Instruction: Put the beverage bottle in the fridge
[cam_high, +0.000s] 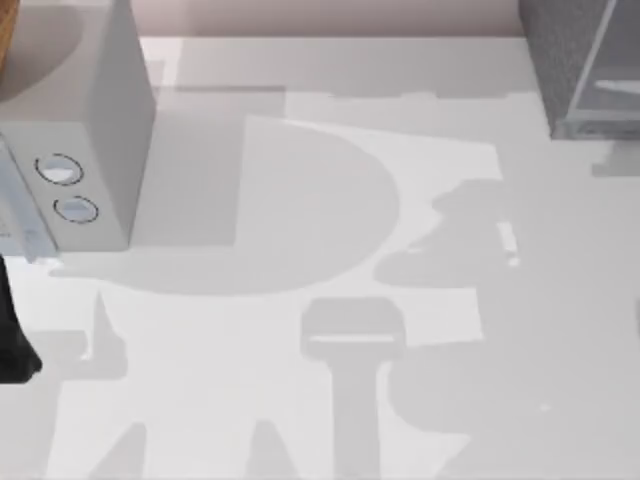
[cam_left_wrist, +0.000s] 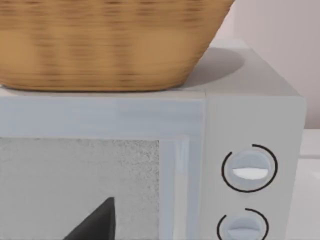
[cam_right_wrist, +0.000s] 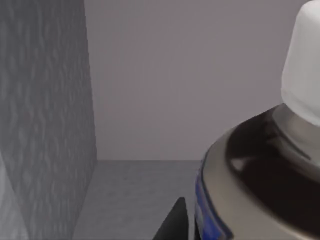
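The beverage bottle (cam_right_wrist: 265, 170) looms close in the right wrist view, with its white cap at the top, a dark shoulder and a blue label edge. It hangs tilted inside the fridge (cam_right_wrist: 45, 125), between the speckled side wall and the plain grey back wall, above the fridge floor. One dark finger (cam_right_wrist: 172, 222) of my right gripper lies against the bottle's side; the other is hidden behind the bottle. From above, the fridge (cam_high: 575, 60) stands at the table's far right corner. My left arm (cam_high: 15, 340) rests at the table's left edge.
A smooth light grey box with two round dials (cam_high: 75, 130) stands at the far left, and a woven basket (cam_left_wrist: 100, 45) sits on top of it. My left gripper (cam_left_wrist: 95, 222) points at this box's front. Arm shadows cross the white table (cam_high: 300, 400).
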